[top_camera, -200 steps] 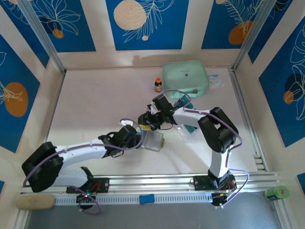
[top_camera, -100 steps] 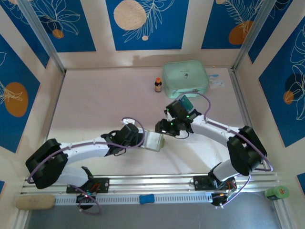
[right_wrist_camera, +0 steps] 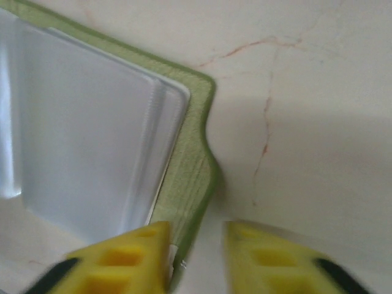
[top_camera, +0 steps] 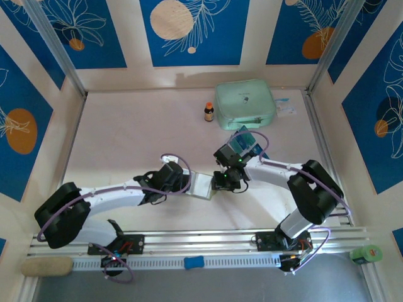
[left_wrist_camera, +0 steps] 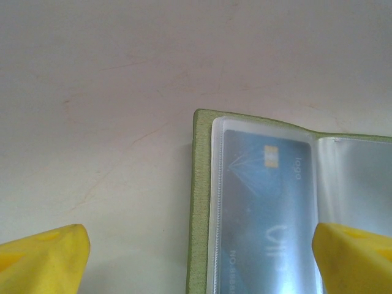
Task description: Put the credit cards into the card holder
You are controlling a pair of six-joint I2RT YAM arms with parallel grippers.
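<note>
One card already sits in clear pocket of card holder, which lies open on bench between both arms. Left fingers wide, straddling holder's left page, likely to pin it flat. Right fingers narrow, cover's edge between them; firm grip unclear. Remaining credit cards wait near mint case.

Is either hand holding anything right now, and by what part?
Left hand is open, holding nothing. Right hand has its fingers either side of the green edge of the wallet; whether they grip it cannot be told.
</note>
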